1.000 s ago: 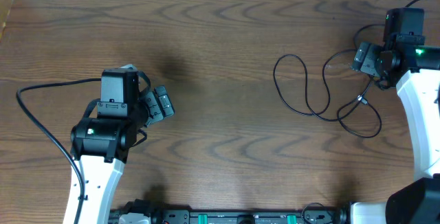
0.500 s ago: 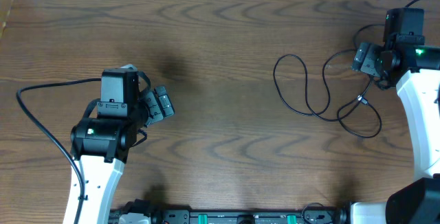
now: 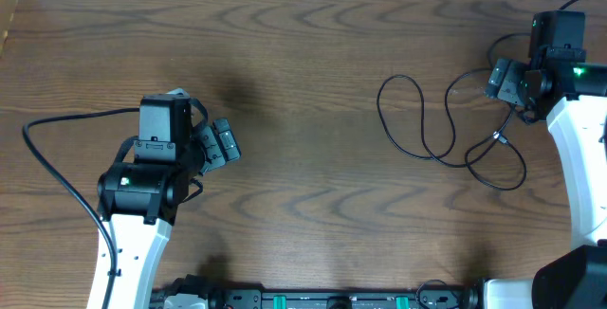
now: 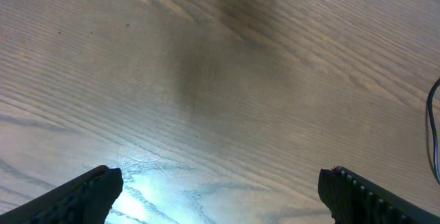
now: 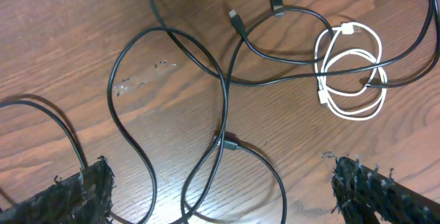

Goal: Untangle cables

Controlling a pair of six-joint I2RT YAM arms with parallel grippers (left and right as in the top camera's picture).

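Long black cables lie in loose crossing loops on the right of the wooden table. In the right wrist view these black cables overlap one another, and a short white cable sits coiled among them at the upper right. My right gripper hovers over this tangle; seen from its wrist, the gripper is open, with black loops lying on the table between its fingers and nothing gripped. My left gripper is open over bare wood at the left, far from the cables; from its wrist, the gripper holds nothing.
A thicker black wire curves from the left arm toward the table's left edge. A black cable strand shows at the right border of the left wrist view. The right arm's white link stands beside the tangle.
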